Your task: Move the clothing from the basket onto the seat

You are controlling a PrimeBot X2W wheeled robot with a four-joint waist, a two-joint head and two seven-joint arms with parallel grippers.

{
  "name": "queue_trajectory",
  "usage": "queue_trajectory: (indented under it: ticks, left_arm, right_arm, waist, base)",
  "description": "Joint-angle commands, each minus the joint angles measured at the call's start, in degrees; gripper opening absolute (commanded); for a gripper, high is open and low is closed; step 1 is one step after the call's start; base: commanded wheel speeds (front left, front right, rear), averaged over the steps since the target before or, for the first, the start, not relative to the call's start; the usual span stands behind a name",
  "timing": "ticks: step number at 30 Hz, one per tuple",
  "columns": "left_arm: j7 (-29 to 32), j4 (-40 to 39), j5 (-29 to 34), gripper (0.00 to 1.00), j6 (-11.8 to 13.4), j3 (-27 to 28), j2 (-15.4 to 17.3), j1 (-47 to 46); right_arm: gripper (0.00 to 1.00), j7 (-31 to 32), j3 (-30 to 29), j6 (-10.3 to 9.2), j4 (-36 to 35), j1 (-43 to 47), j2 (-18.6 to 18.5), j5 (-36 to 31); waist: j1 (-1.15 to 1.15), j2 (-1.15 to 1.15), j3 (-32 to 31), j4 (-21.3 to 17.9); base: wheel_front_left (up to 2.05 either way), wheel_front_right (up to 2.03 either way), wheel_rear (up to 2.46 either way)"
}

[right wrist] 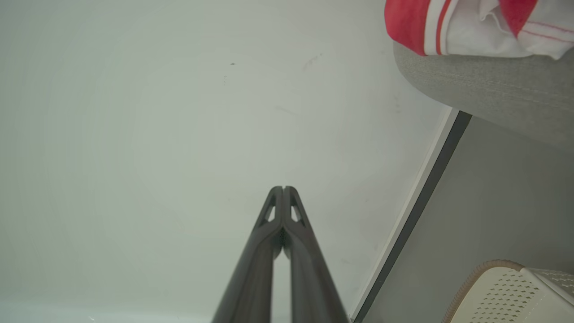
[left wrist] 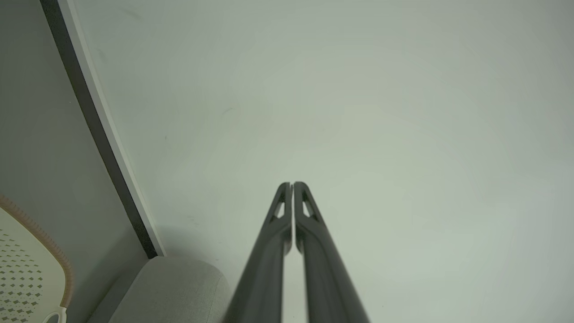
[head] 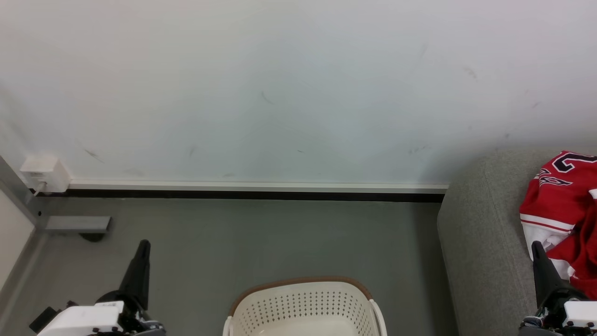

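Red clothing (head: 559, 196) with white trim and dark numerals lies on the grey seat (head: 480, 242) at the right; its striped hem (right wrist: 430, 27) lies back from the seat's edge (right wrist: 484, 89). The cream basket (head: 303, 308) with a brown rim stands on the floor at the bottom middle; what I see of its inside holds nothing. My left gripper (head: 144, 245) is at the lower left, shut and holding nothing, fingers (left wrist: 292, 185) pointing at the wall. My right gripper (head: 536, 245) is at the lower right, in front of the clothing, shut and holding nothing, fingertips (right wrist: 283, 188) together.
A white wall with a white and black skirting board (head: 256, 190) runs behind the grey floor. A white socket box (head: 44, 173) and a grey metal foot (head: 77, 225) sit at the left. The seat's rounded corner (left wrist: 175, 287) and the basket rim (left wrist: 49, 242) lie between my arms.
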Motion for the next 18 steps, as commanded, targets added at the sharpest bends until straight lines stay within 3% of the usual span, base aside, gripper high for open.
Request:
queue_trajectory:
  ticks: [1,18]
  left_arm:
    - [0.2,0.0,-0.7,0.00,0.0,0.2,0.1,-0.3]
    - [0.2,0.0,-0.7,0.00,0.0,0.2,0.1,-0.3]
  right_arm:
    - [0.00,-0.2,0.1,-0.12,-0.2,-0.1,-0.6,0.2]
    - [0.00,-1.3,1.5,-0.12,-0.5,-0.1,-1.5,1.6]
  waist:
    - [0.00,0.00,0.0,0.0]
    - [0.00,0.00,0.0,0.0]
  base:
    - [0.00,0.00,0.00]
    - [0.00,0.00,0.00]
